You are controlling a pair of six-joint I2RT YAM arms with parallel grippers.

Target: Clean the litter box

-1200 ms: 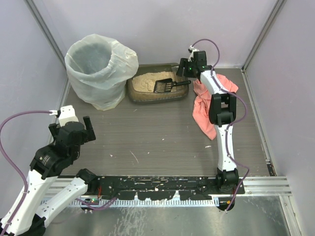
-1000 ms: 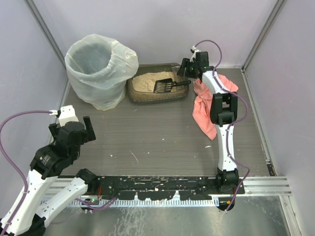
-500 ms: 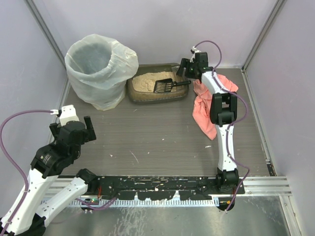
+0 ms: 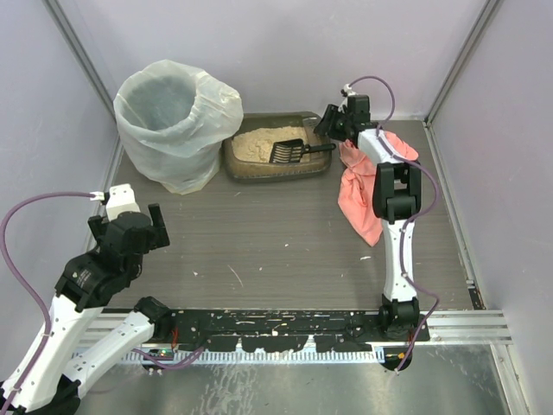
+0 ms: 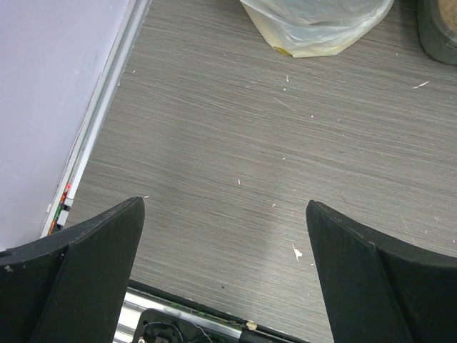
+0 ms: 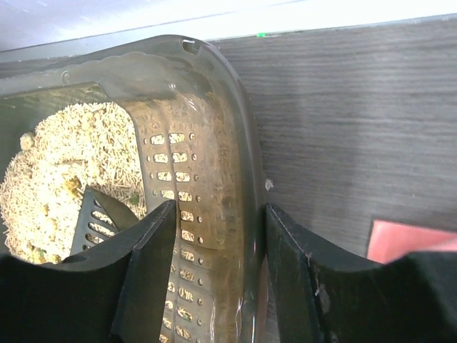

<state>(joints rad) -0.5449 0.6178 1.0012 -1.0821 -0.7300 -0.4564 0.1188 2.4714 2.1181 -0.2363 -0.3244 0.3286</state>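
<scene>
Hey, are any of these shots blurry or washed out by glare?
Top view: sharp, evenly lit, only soft shadows. Left wrist view: table grain crisp, left pincer dark, detail lost. Right wrist view: glare streaks on the litter box wall, frame's top edge blown white.

a tall bag-lined bin [image 4: 177, 121] stood far left on the wood-grain table [image 4: 276, 233]; a black slotted scoop [image 4: 289, 151] lay between it and a crumpled pink cloth [image 4: 352, 192].

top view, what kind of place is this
Probably a walled robot test cell, not a home: bare lilac walls around a tabletop, with a litter box beside a bag-lined bin.
</scene>
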